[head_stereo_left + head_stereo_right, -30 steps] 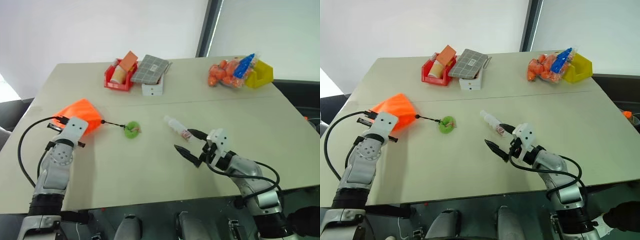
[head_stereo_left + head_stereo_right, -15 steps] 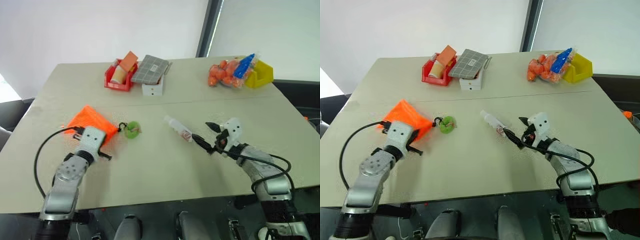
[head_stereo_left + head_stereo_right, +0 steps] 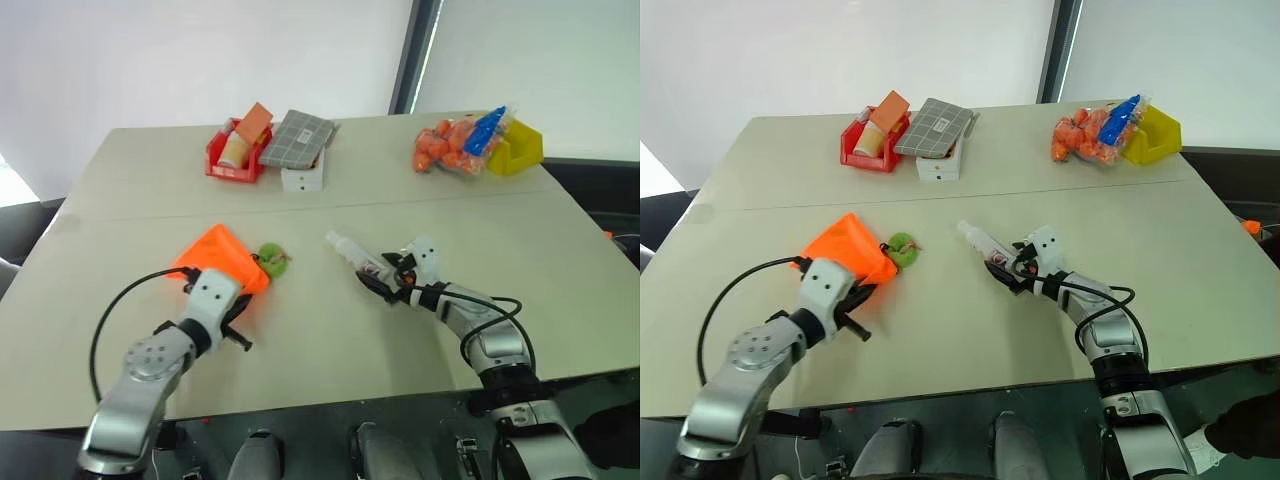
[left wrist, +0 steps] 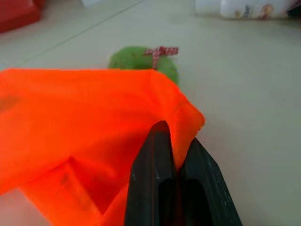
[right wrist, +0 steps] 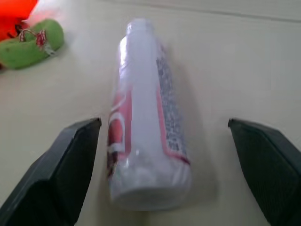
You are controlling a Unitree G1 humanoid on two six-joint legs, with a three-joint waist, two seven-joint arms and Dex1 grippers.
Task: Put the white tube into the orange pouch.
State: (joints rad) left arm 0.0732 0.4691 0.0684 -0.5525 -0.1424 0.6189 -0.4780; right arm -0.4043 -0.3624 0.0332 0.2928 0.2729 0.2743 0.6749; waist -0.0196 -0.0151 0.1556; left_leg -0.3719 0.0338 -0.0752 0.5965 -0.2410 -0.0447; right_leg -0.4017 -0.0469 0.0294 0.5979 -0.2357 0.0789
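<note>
We see the table [image 3: 560, 250] under bright, even, diffuse light, and the pale wall behind it is close to washed out. Shadows are soft and short, lying close under objects. At the far left edge a patch is blown out to white, perhaps from a window. The right wrist view is soft throughout: the white tube [image 5: 146, 127] has blurred lettering and a hazy pale sheen. The left wrist view blurs at the orange pouch [image 4: 70, 127] up close.
</note>
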